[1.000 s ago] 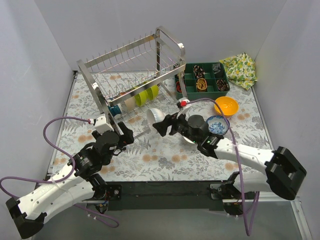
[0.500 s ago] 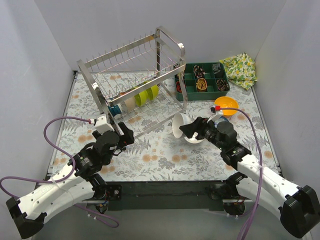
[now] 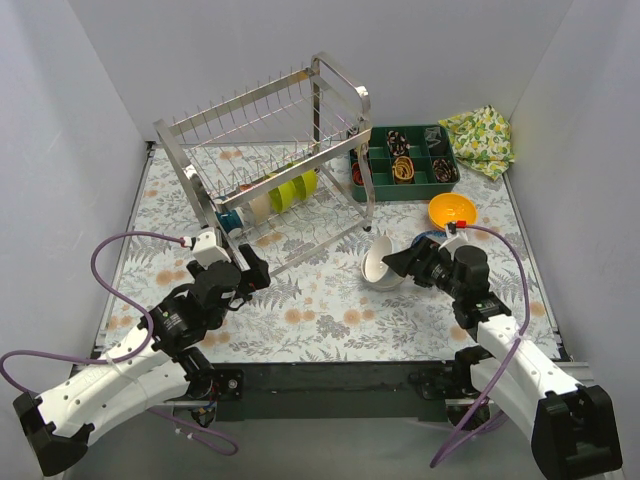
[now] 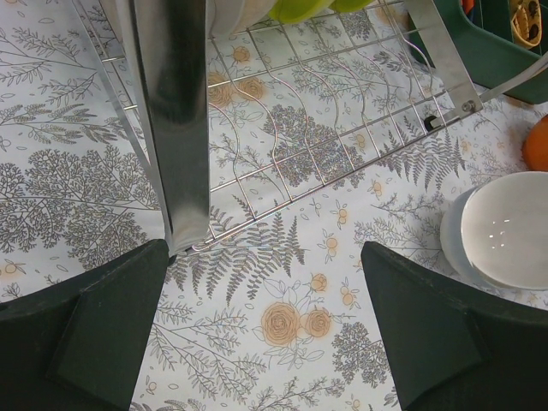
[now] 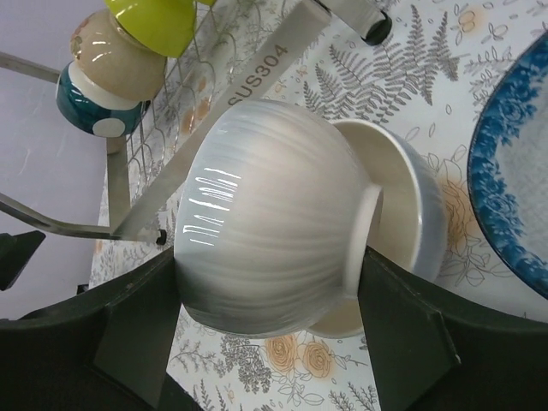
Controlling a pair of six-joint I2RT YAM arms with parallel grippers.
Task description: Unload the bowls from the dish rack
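Where the floral table (image 3: pixel 330 320) lies open just right of the dish rack (image 3: pixel 270 150), the right gripper (image 3: pixel 398 265) pinches a plain white bowl (image 5: pixel 265 240) between its two fingers. This bowl is tipped on its side, its rim over a second white bowl (image 5: pixel 407 231) that sits on the table. A blue-and-white bowl (image 5: pixel 514 163) stands just right of that pair, and an orange bowl (image 3: pixel 452 210) sits farther back. On the rack's lower tier, lime green bowls (image 3: pixel 295 187) stand on edge in a row with a cream bowl (image 3: pixel 262 205), and a teal piece (image 3: pixel 230 220) is at its left. The left gripper (image 3: pixel 253 268) hovers by the rack's near-left post (image 4: pixel 175 128), jaws spread wide and holding nothing. A dark green tray (image 3: pixel 405 160) and a lemon-print cloth (image 3: pixel 482 138) lie at the far right.
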